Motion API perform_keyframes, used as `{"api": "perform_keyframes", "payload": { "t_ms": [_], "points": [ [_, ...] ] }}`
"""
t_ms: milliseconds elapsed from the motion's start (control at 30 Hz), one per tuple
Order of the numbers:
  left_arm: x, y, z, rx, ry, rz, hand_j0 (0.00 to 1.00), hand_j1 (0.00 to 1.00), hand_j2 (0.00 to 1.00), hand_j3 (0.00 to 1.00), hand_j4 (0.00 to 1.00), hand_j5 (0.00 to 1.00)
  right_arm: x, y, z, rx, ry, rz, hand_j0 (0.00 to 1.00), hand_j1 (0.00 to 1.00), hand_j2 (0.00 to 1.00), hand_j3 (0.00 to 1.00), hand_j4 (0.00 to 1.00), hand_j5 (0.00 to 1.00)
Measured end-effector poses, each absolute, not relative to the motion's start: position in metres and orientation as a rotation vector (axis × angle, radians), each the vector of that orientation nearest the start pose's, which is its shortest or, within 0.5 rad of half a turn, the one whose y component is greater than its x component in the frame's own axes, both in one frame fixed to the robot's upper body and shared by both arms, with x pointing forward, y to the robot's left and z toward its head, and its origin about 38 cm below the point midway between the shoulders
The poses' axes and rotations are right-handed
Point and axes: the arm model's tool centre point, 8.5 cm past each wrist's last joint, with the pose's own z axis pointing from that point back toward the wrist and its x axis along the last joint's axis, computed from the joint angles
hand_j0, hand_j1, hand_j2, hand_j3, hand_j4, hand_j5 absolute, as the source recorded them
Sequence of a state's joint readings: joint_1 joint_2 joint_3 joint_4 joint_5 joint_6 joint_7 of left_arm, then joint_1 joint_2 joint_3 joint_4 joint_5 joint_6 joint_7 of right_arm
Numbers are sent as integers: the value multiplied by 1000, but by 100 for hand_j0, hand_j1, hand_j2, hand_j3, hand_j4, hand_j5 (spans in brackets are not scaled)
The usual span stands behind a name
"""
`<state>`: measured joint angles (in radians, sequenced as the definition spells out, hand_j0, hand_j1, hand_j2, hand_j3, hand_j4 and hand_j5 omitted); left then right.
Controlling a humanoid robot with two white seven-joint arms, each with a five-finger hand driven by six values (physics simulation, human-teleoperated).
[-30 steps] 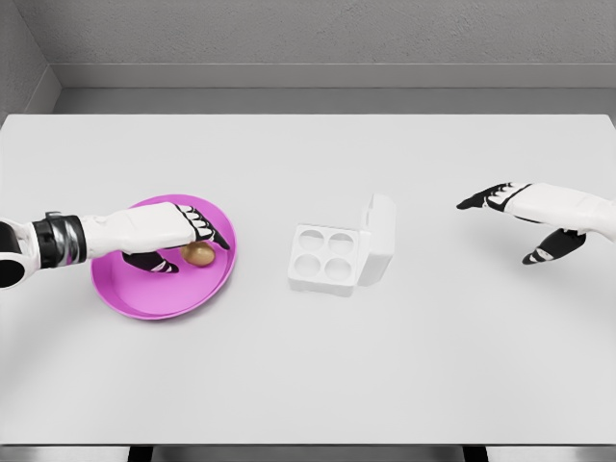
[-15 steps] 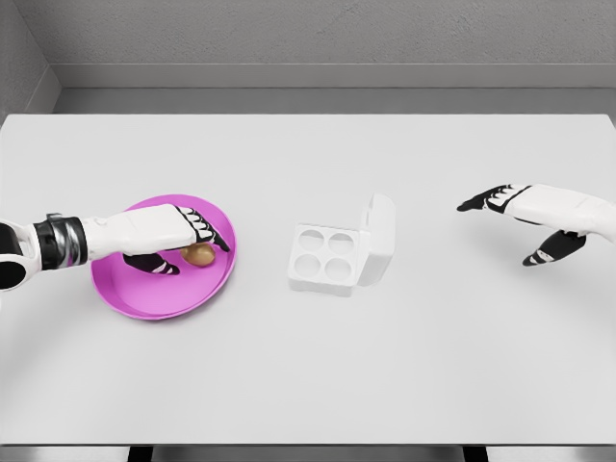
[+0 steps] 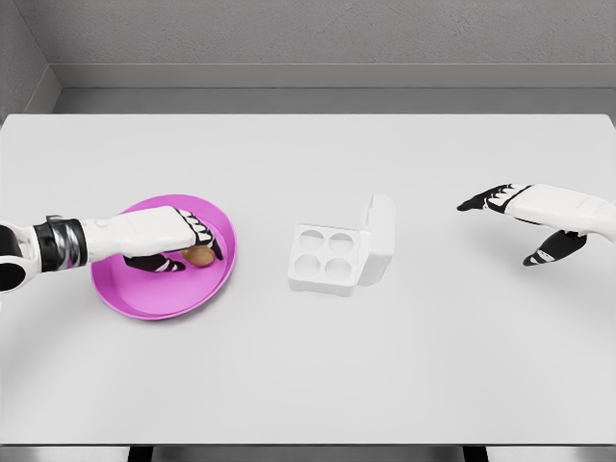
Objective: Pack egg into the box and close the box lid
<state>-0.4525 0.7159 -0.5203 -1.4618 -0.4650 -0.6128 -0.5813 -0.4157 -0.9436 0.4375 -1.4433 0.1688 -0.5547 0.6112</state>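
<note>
Magenta plastic forms the shallow plate (image 3: 144, 298) at the left of the pale table (image 3: 308, 366), and the brown egg (image 3: 199, 256) lies on it, toward its right side. The left hand (image 3: 173, 238) reaches in from the left edge and sits over the egg, fingers (image 3: 204, 238) arched across its top and thumb low on the near side, so that only part of the shell shows between them. Whether the fingers actually press the egg cannot be told from this angle. Near the middle of the table stands the white box (image 3: 325, 258), its four round cups bare and its lid (image 3: 378, 239) tipped up on the right. Well apart to the right, the right hand (image 3: 525, 217) hovers above the table, fingers loosely spread and holding nothing.
</note>
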Motion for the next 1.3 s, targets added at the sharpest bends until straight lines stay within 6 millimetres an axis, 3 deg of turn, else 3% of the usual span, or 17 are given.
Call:
{"api": "perform_keyframes", "payload": {
  "t_ms": [600, 800, 933, 1000, 1300],
  "points": [
    [403, 283, 142, 231, -1349, -2081, 55, 55, 55, 55, 55, 55, 399, -378, 196, -269, -1310, 1849, 100, 100, 100, 100, 100, 100],
    [403, 284, 140, 228, -1349, -2074, 41, 41, 41, 41, 41, 41, 399, -377, 196, -267, -1310, 1850, 100, 100, 100, 100, 100, 100],
    [403, 285, 141, 227, -1349, -2075, 40, 40, 40, 40, 40, 40, 399, -377, 197, -269, -1311, 1850, 100, 100, 100, 100, 100, 100],
    [400, 281, 146, 220, -1374, -2078, 39, 39, 39, 39, 39, 39, 399, -377, 197, -269, -1311, 1850, 100, 100, 100, 100, 100, 100],
    [389, 271, 202, 208, -1562, -2065, 39, 39, 39, 39, 39, 39, 399, -378, 197, -269, -1311, 1851, 100, 100, 100, 100, 100, 100]
  ]
}}
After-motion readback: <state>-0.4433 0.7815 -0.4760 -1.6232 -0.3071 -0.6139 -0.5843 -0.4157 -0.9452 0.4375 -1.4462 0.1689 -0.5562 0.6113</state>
